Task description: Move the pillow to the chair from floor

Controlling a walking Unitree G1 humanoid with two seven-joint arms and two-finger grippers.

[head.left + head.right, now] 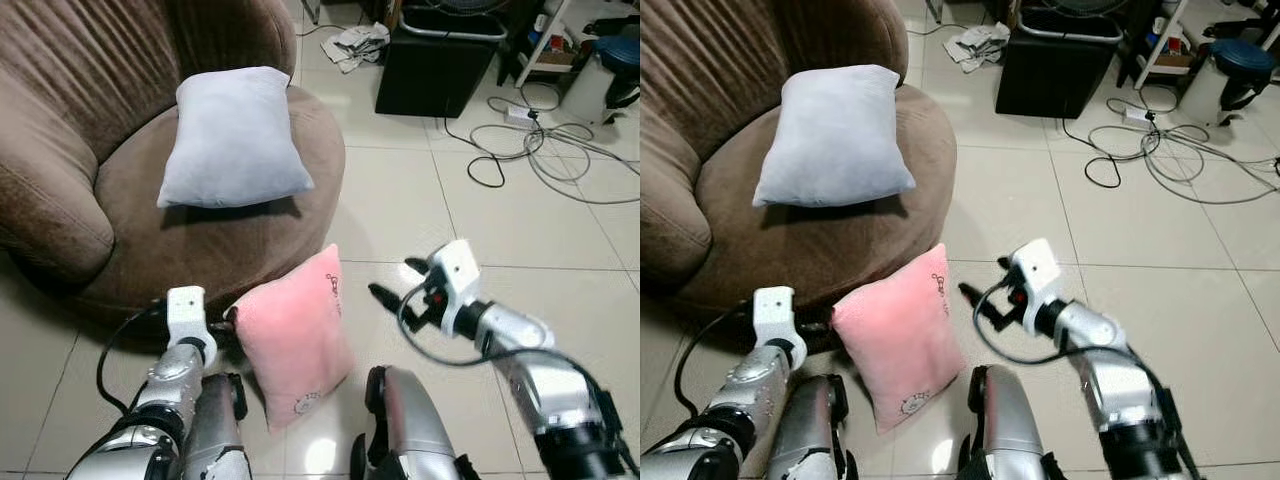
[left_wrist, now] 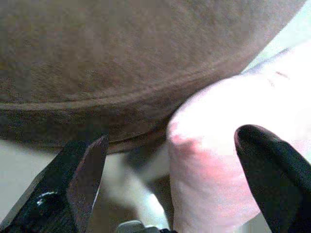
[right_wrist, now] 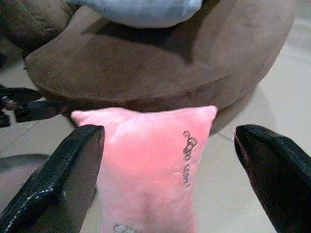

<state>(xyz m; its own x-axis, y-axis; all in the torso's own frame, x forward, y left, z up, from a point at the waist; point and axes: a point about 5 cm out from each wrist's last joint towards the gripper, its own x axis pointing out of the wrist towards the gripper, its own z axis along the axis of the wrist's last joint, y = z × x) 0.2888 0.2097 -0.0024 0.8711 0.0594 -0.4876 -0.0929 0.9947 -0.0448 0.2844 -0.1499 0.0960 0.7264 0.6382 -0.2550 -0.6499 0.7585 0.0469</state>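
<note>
Brown chair (image 1: 230, 240) crowds the pink pillow's (image 1: 295, 335) far side; bare tile floor (image 1: 420, 210) lies open rightward; cables (image 1: 540, 150) well apart.

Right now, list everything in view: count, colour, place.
pink pillow: 1, pink, upright on the floor against the chair's front edge
grey pillow: 1, pale grey, on the chair seat
chair: 1, brown, round, at left
bin: 1, black, on the floor behind
cables: several, white and black, on the floor at right
floor: pale tiles
left gripper: black fingers, open, at the pink pillow's left edge
right gripper: black fingers, open, just right of the pink pillow
</note>
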